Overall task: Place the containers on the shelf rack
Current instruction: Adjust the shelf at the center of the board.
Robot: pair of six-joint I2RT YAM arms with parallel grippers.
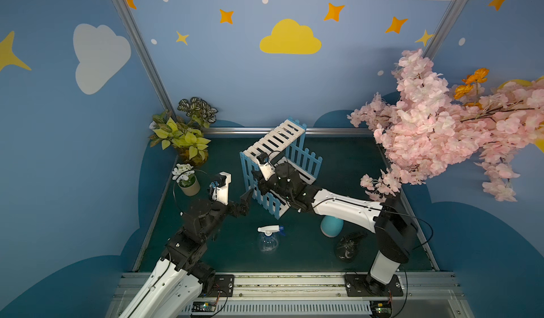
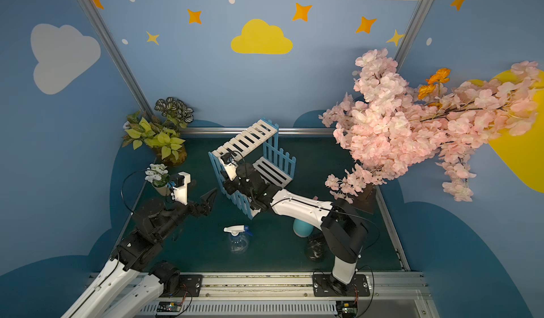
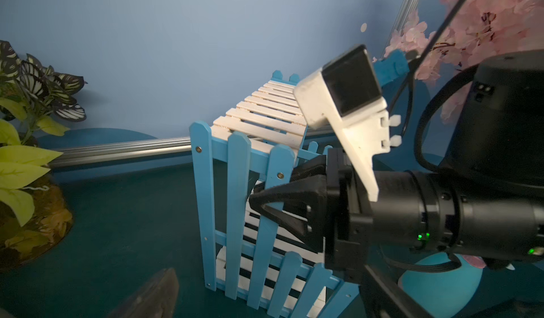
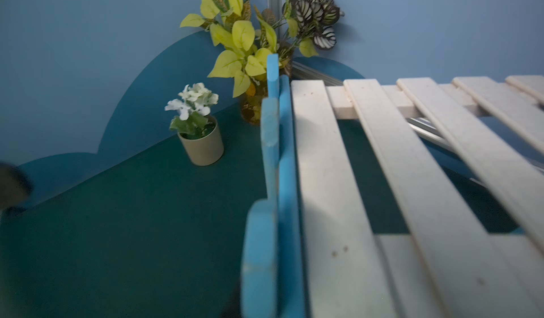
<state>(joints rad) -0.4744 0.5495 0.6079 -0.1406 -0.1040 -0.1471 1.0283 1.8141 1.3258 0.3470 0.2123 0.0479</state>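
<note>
1. At the shelf rack (image 1: 278, 139) side frame, one blue picket is clamped by the right gripper (image 3: 272, 190), jaws closed tight on it. The rack is likely being steadied or repositioned before loading.
2. Just beside that same frame, the left gripper (image 1: 246, 203) is held wide open and empty, probably staged for a pick.
3. In front of the rack, all three containers are found on the table (image 1: 223, 243), none shelved: clear sprayer bottle (image 1: 267, 240), teal bottle (image 1: 331, 227), dark bottle (image 1: 347, 247). All are well apart from both grippers.
</note>
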